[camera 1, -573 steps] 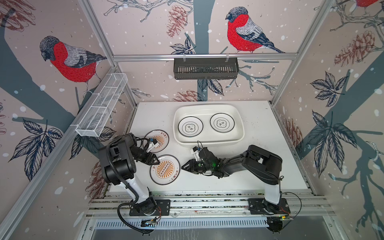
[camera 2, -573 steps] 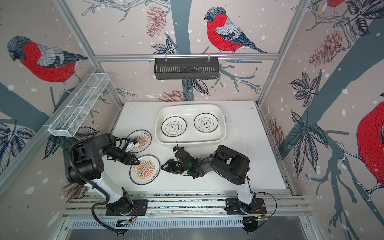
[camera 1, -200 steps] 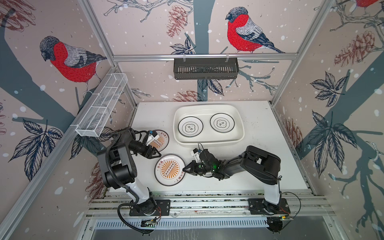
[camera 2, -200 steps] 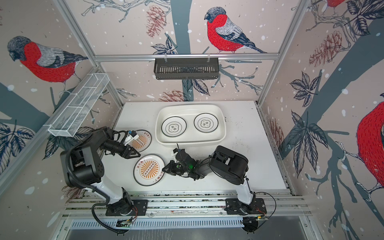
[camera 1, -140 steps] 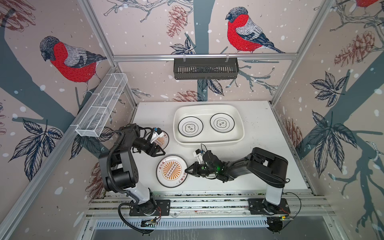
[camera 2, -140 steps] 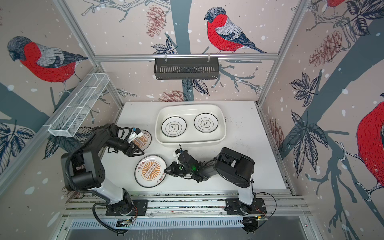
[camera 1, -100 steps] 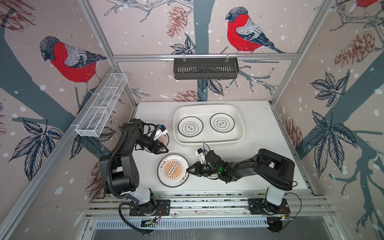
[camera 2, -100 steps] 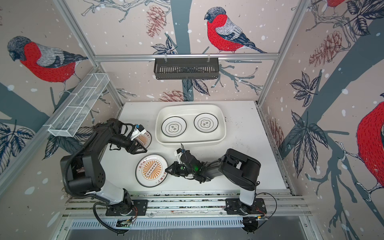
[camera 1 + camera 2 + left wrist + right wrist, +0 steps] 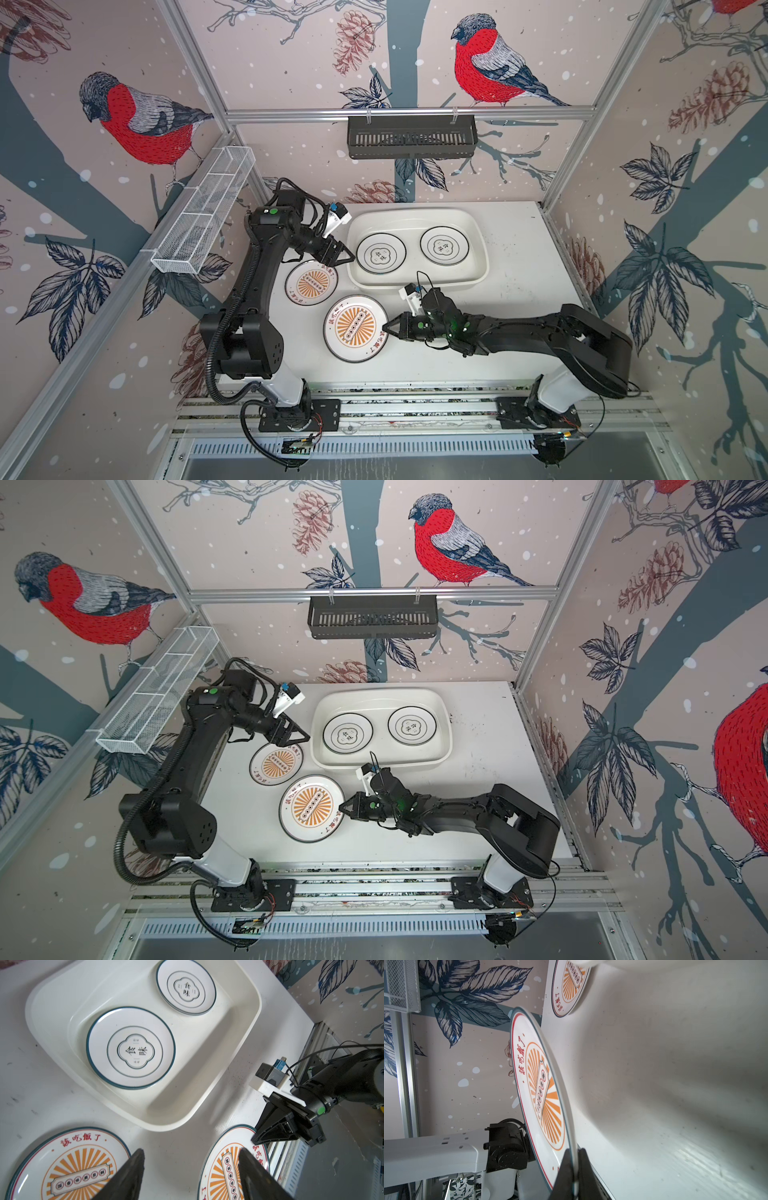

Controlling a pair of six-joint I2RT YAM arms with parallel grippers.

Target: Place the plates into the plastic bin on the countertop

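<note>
The near sunburst plate (image 9: 355,328) has been drawn rightward and tilted off the worktop (image 9: 519,299), its rim pinched in the right tool (image 9: 385,327); carriage to the plastic bin (image 9: 482,257), at the far centre, is judged begun. The left tool (image 9: 341,261), spread wide and empty, has been brought over the far sunburst plate (image 9: 311,284). The held plate is glossy white, teal-rimmed, orange-rayed. Two quatrefoil plates (image 9: 380,254) are already binned.

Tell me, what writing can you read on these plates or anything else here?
"食味": black, centre of both quatrefoil plates in the plastic bin.
"該吃飯了": red, rim of the resting sunburst plate on the countertop, and of the clamped sunburst plate in the right pincer.
Unreadable: circled characters in the sunburst banners; tiny marks around "食味".
No other writing is legible.
</note>
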